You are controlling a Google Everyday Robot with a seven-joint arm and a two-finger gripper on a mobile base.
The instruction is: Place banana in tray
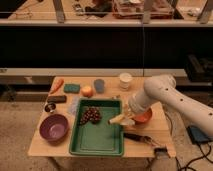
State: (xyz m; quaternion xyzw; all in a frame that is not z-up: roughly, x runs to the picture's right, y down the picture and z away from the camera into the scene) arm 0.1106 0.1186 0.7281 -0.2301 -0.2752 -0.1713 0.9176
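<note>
The banana [116, 120] is a slim pale-yellow fruit held in my gripper [123, 119], which is shut on it. It hangs just above the right side of the green tray [95, 141], close to the tray's right rim. My arm [165, 95] reaches in from the right and passes over the orange bowl [144, 118]. A bunch of dark grapes [91, 115] lies in the far left part of the tray.
A purple bowl [53, 127] stands left of the tray. Behind the tray are a carrot [57, 84], a green sponge [71, 88], a round yellow-orange fruit [87, 91], a grey cup [99, 85] and a white cup [125, 80]. A dark tool [140, 137] lies at the front right.
</note>
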